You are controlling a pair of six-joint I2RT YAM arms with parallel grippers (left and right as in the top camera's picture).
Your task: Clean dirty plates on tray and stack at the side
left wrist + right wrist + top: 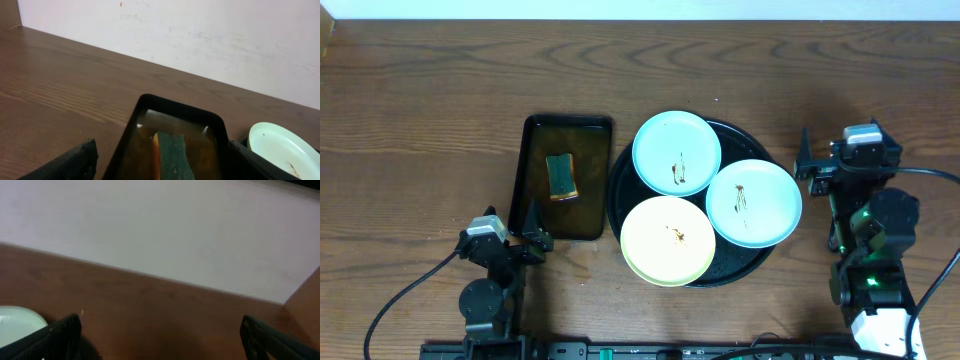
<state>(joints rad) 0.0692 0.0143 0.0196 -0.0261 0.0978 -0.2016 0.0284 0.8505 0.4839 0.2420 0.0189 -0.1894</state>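
Note:
Three smeared plates lie on the round black tray [625, 171]: a pale blue one [676, 152] at the back, a pale blue one [753, 203] at the right, a pale yellow one [667, 240] at the front. My left gripper [520, 228] is open and empty at the near end of the rectangular tray. My right gripper [817, 165] is open and empty, right of the round tray. The back blue plate also shows in the left wrist view [280, 148]. A plate edge shows in the right wrist view [17, 322].
A rectangular black tray [533, 140] left of the round tray holds brownish water and a green-and-yellow sponge [561, 176]. The sponge also shows in the left wrist view [172, 155], between my open fingers. A white wall runs behind the wooden table [430, 100].

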